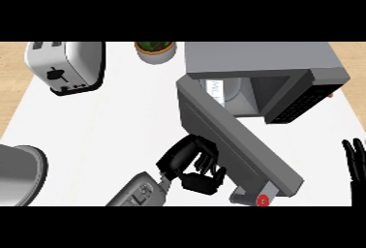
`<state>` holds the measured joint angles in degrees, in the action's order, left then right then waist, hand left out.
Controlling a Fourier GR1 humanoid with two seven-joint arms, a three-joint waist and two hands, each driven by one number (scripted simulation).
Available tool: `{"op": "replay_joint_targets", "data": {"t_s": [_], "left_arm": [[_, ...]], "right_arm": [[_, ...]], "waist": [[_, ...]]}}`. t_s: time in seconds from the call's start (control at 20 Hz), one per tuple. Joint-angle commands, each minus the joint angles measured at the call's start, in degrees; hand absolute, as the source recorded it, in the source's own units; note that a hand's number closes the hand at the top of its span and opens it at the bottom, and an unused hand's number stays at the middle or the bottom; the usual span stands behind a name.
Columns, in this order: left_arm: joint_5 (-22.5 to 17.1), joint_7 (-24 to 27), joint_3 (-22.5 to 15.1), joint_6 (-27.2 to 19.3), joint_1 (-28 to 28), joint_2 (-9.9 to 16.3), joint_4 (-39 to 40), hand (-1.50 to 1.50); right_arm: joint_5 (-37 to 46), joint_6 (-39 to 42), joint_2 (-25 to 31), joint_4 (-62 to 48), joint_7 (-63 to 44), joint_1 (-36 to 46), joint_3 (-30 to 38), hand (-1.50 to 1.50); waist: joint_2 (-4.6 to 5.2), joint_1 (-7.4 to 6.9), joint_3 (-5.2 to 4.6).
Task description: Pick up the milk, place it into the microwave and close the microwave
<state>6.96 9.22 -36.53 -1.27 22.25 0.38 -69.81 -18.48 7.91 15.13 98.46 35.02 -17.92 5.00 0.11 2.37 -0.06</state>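
The grey microwave (266,60) stands at the back right with its door (239,145) swung out toward me. Inside the cavity stands the white milk carton (217,90), upright, with part of its lettering showing. My left hand (187,160) comes in from the lower edge and lies against the outer face of the door near its middle, fingers relaxed and holding nothing. At the right edge my right hand (354,162) rests open with fingers up, apart from the microwave.
A silver toaster (64,65) sits at the back left and a potted plant (155,49) at the back middle. A metal pot (18,177) shows at the left edge. The white counter (107,126) lies bare between them.
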Motion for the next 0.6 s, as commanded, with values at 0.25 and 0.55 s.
{"op": "replay_joint_targets", "data": {"t_s": [0.25, 0.55], "left_arm": [[-15.4, -3.5, -15.3, -9.5, 12.4, -0.4, 12.5, -1.50], [-24.5, 1.1, -15.0, -15.7, 17.8, -0.4, 10.9, 1.50]], "right_arm": [[-4.4, 3.7, 3.0, 10.2, -7.8, 1.6, -1.8, -1.50], [-6.2, 6.6, 4.8, 11.3, -8.9, 4.5, -2.7, -1.50]], "waist": [[0.92, 4.63, -0.16], [1.66, 7.89, -0.22]]}}
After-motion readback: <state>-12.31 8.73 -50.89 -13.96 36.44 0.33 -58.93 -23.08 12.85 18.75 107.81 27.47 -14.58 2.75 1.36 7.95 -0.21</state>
